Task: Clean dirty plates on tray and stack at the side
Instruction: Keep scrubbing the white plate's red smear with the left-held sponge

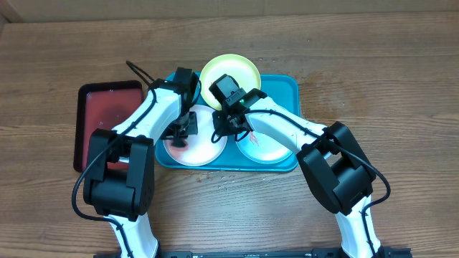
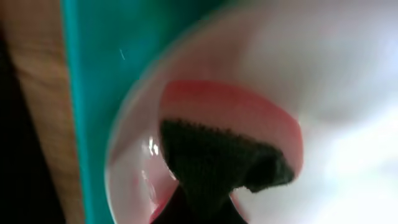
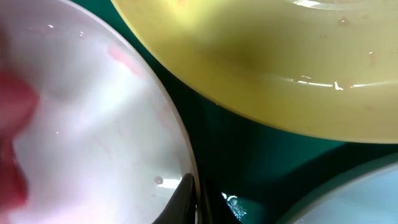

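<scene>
Large tray (image 1: 229, 168) mid-surface (image 1: 401, 86). Small tray (image 1: 107, 115) just left of it, on same surface. Three plates in large tray. Rear plate (image 1: 229, 70) at far side, lapping over far rim (part of it out above surface). Left plate (image 1: 201, 152) and right plate (image 1: 272, 150) side by side in near half, close together. Left gripper (image 1: 185, 129) over left plate. Right gripper (image 1: 228, 127) between near pair, fingertip (image 3: 180, 202) at left plate's right edge.
</scene>
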